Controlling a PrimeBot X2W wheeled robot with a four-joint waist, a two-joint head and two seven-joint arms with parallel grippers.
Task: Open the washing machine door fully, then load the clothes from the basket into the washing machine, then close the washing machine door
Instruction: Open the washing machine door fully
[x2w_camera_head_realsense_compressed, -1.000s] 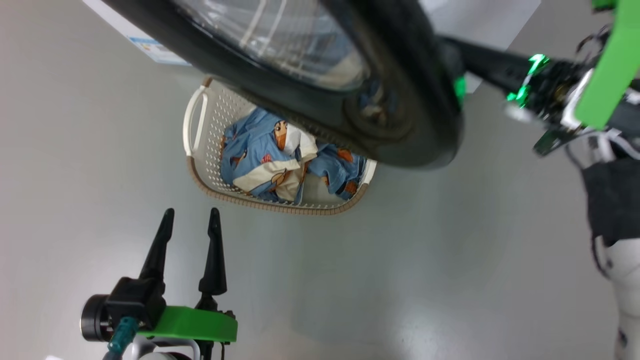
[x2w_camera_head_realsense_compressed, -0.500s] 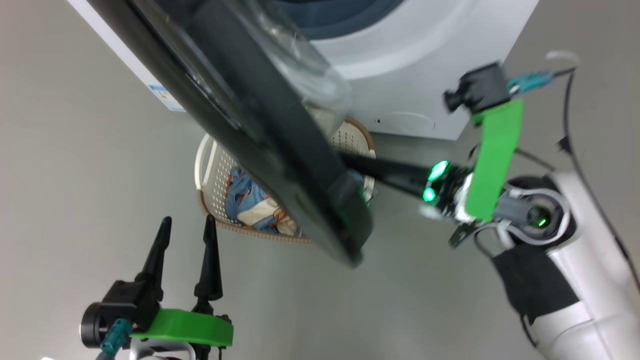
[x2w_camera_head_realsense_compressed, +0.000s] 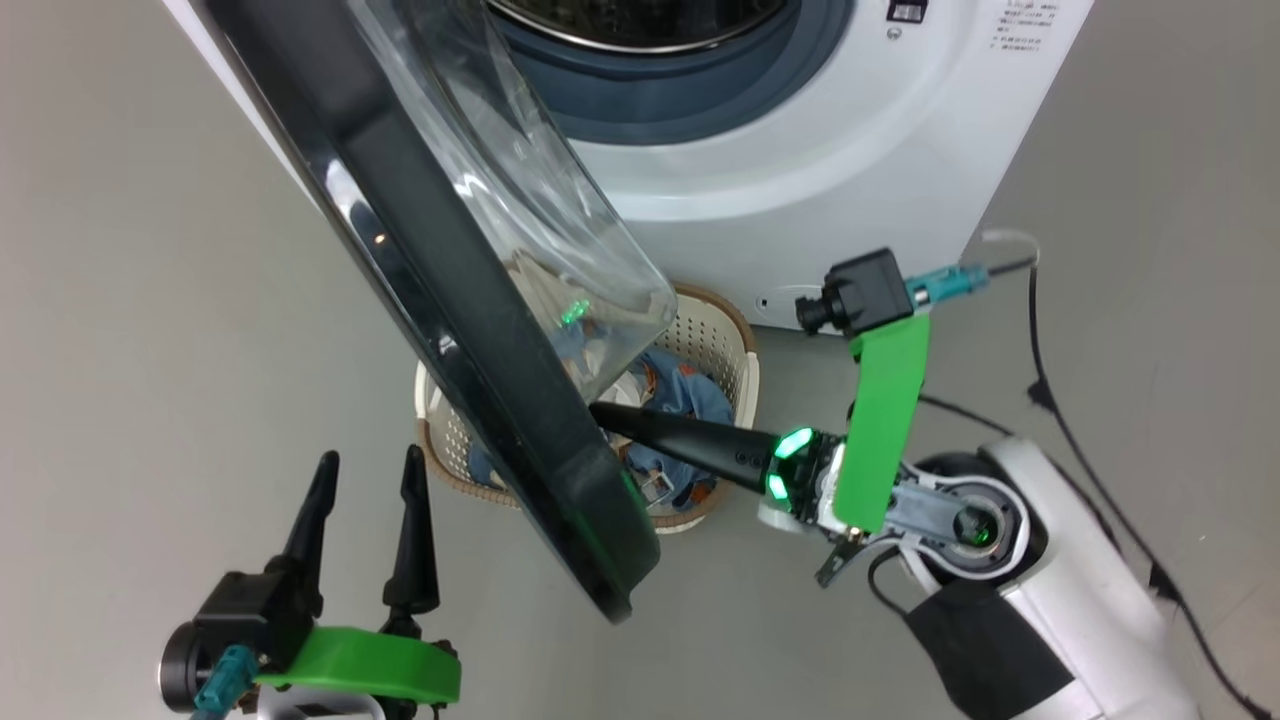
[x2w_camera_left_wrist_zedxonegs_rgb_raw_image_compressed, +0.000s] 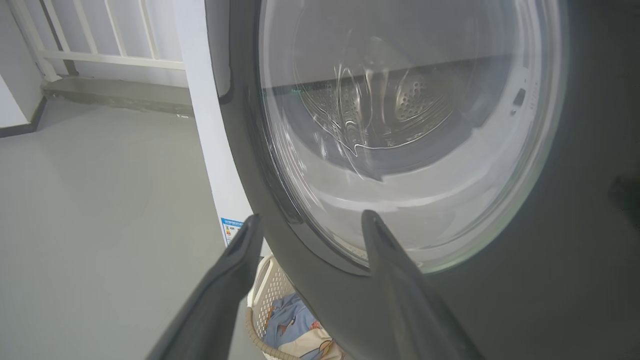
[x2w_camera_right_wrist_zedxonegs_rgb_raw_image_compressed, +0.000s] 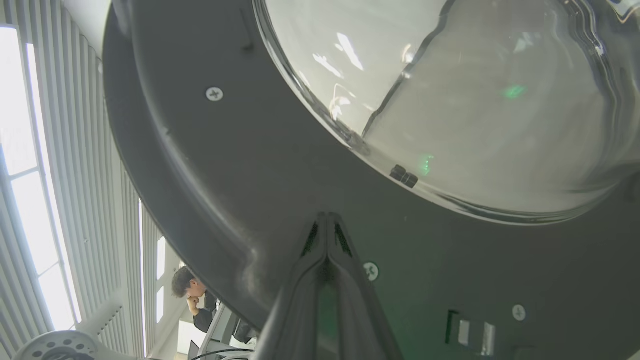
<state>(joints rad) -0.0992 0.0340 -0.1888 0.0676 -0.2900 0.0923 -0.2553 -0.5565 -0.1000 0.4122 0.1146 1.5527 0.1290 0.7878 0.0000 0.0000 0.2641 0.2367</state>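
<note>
Black plastic, smooth and glossy, is all the right fingers have to work against. They are clenched tight together and hold nothing, with their tip pressed to the inner face of the door beside its glass bowl. The door stands partly swung out from the washing machine, not yet fully open. It hangs over the basket, which sits on the floor against the foot of the machine's front with the clothes inside.

The likeliest trouble, as I judge it, is a slip. A bare push on a glossy face gives no hold, so the tip could skate toward the rim or the glass and the door could drift back. A slip downward would send that arm into the basket and shove or tip it.

On the door's other side the left fingers are spread wide and empty, near its outer face. A wider swing could bring the door's free edge against them unless that arm gives way. The cable from the right wrist camera along the right arm could also snag.
</note>
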